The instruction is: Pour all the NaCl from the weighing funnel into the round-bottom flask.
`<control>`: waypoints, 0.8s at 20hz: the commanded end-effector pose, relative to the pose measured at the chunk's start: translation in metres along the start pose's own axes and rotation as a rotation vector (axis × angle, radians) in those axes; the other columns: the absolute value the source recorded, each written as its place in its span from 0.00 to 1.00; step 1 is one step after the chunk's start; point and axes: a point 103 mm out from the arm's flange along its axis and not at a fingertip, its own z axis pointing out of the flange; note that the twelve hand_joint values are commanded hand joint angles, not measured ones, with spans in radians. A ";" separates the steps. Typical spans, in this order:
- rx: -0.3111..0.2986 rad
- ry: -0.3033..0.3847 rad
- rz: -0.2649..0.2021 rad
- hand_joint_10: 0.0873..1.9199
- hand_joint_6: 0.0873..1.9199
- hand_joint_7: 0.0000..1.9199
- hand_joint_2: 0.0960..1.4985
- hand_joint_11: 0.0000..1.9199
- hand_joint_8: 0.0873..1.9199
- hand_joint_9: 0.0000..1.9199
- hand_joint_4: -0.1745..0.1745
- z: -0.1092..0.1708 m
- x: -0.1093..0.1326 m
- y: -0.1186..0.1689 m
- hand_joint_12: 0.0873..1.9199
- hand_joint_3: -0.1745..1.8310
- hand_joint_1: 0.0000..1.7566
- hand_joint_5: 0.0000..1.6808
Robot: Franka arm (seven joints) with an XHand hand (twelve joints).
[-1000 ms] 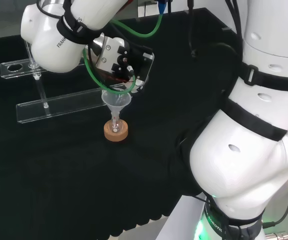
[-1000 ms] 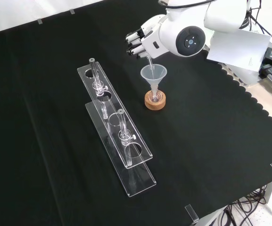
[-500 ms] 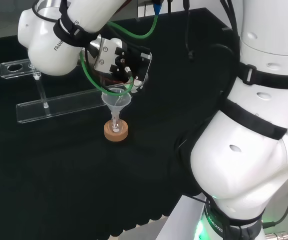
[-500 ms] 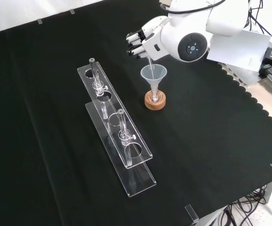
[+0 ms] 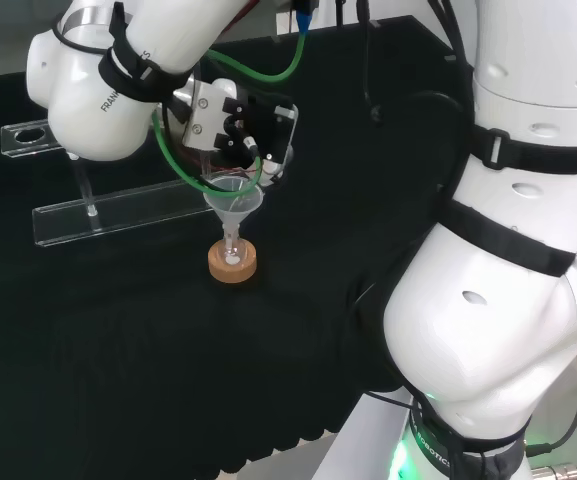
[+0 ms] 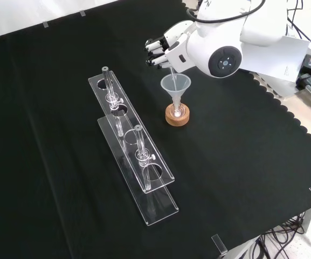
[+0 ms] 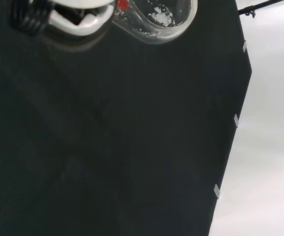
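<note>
A small round-bottom flask (image 5: 231,256) stands on a cork ring (image 6: 177,115) with a clear conical funnel (image 6: 175,84) in its neck. Just above that funnel is the hand (image 5: 230,128), its fingers (image 6: 156,49) curled round a clear weighing funnel (image 7: 157,17). The weighing funnel is tilted, and its thin spout (image 6: 171,69) points down into the conical funnel (image 5: 233,203). In the wrist view, white grains lie in the weighing funnel's bowl, next to a blurred white finger (image 7: 75,18).
One long clear acrylic two-tier rack with upright posts lies to the left of the flask in the front view. In the head view the rack sits behind it (image 5: 118,208). The arm's big white links (image 5: 508,250) stand at the right. The cloth's scalloped edge (image 6: 284,110) runs nearby.
The hand with the weighing funnel has stayed over the conical funnel in the head view. In the front view the arm's round-capped link has swung right. The flask and the conical funnel have stayed put.
</note>
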 end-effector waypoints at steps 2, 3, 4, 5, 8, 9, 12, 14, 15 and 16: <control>0.003 -0.032 0.005 0.14 0.40 0.29 0.42 0.37 0.30 0.48 1.00 -0.004 0.001 -0.001 0.55 0.42 0.62 0.71; 0.003 -0.035 0.005 0.14 0.40 0.29 0.42 0.37 0.30 0.48 1.00 -0.004 0.002 -0.001 0.55 0.42 0.62 0.71; 0.004 -0.037 0.006 0.14 0.40 0.29 0.42 0.37 0.30 0.48 1.00 -0.006 0.002 -0.001 0.55 0.42 0.62 0.71; 0.004 -0.043 0.007 0.14 0.40 0.29 0.42 0.37 0.30 0.48 1.00 -0.007 0.002 -0.001 0.55 0.42 0.62 0.71; 0.006 -0.073 0.011 0.14 0.40 0.29 0.42 0.37 0.30 0.48 1.00 -0.010 0.002 -0.002 0.55 0.42 0.62 0.71; 0.010 -0.080 0.012 0.14 0.40 0.29 0.42 0.37 0.30 0.48 1.00 -0.011 0.001 -0.002 0.55 0.42 0.62 0.71; 0.017 -0.109 0.019 0.14 0.40 0.29 0.42 0.38 0.30 0.48 1.00 -0.015 0.002 -0.004 0.55 0.42 0.62 0.71; 0.022 -0.123 0.022 0.14 0.40 0.29 0.42 0.38 0.30 0.48 1.00 -0.017 0.002 -0.003 0.55 0.42 0.62 0.71; 0.026 -0.128 0.025 0.14 0.40 0.29 0.42 0.38 0.30 0.48 1.00 -0.018 0.003 -0.004 0.55 0.42 0.62 0.71; 0.029 -0.142 0.027 0.14 0.40 0.29 0.42 0.38 0.30 0.48 1.00 -0.019 0.003 -0.003 0.55 0.42 0.62 0.71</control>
